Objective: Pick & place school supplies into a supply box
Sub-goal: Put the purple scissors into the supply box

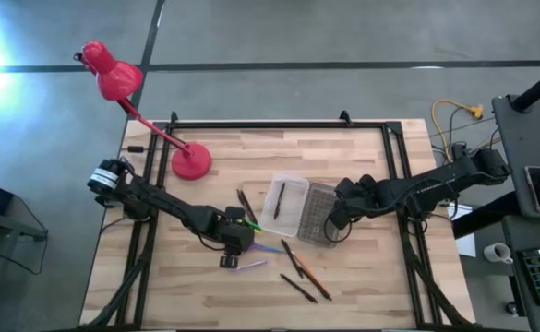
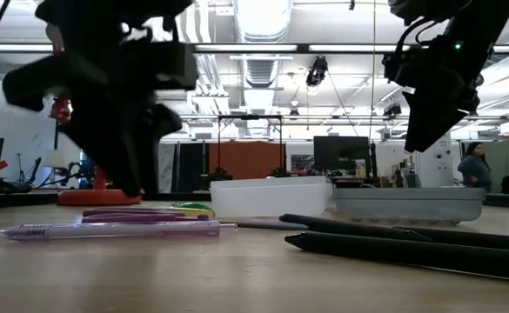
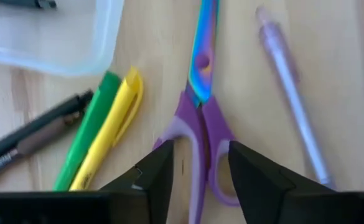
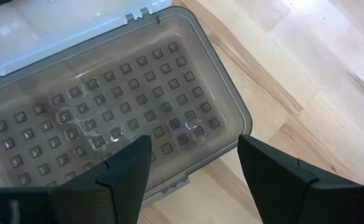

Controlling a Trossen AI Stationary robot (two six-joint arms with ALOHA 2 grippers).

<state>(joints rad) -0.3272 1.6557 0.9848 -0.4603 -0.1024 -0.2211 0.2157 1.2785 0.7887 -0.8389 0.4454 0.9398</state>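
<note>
**Scissors next, box open and waiting**

While we look level along the bench [image 2: 254, 278], the nearest things are two black pens [image 2: 411, 243] lying in the foreground and a purple pen [image 2: 115, 229] beside them. Just past these, our left gripper [image 3: 199, 174] hovers low over the purple-handled scissors [image 3: 200, 118]; its fingers stand apart on either side of the handles, with nothing between them lifted or clamped. We judge this is a line-up for a grasp, because the handles give a thicker, steadier hold than the thin iridescent blades. Close beside the scissors lie a green pen [image 3: 88, 134] and a yellow pen [image 3: 110, 127], touching along their length, with a dark pencil [image 3: 32, 140] just beyond them.

Farther on sits the supply box [image 1: 284, 205], translucent and open, with one dark pen [image 1: 278, 199] already inside. Its grey dotted lid [image 4: 107, 106] lies flipped flat alongside, still hinged, so the tray is free from above. Our right gripper [image 4: 191, 168] waits over that lid, fingers spread wide and empty, perhaps placed to steady it or close it later. A few more pens [image 1: 302, 272] rest on the bench near the box. Farthest back stands the red desk lamp [image 1: 113, 78], well apart.
</note>
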